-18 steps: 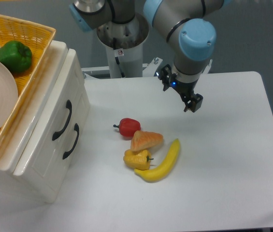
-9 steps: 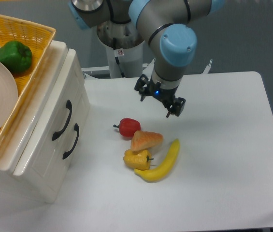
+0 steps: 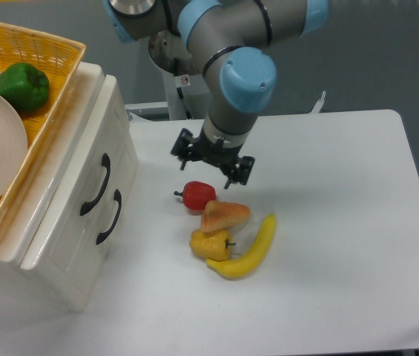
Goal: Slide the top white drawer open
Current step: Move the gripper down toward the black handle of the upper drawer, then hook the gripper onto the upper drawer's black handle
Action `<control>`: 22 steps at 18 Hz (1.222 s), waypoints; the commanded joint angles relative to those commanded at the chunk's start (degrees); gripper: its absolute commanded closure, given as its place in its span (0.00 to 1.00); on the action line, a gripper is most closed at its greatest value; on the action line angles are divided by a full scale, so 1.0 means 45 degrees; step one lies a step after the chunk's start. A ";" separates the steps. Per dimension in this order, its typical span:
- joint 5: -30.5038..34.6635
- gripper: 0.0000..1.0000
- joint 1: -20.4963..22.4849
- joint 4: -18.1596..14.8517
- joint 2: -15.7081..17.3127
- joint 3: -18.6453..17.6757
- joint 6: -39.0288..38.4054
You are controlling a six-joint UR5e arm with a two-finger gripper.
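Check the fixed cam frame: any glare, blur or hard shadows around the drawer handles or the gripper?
Fixed camera: even, soft lighting; faint sheen only on the top white drawer, black handle reads cleanly. Gripper slightly soft-edged, its fingers visibly wide open. Table shadows under the fruit are weak and diffuse.
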 joint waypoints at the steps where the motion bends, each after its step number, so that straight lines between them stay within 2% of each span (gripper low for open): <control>1: -0.0058 0.00 -0.0137 0.0000 0.0000 0.0039 -0.0158; 10: -0.1230 0.00 -0.0490 -0.0039 -0.0176 0.0372 -0.2033; 22: -0.2382 0.00 -0.0763 -0.0059 -0.0235 0.0372 -0.2230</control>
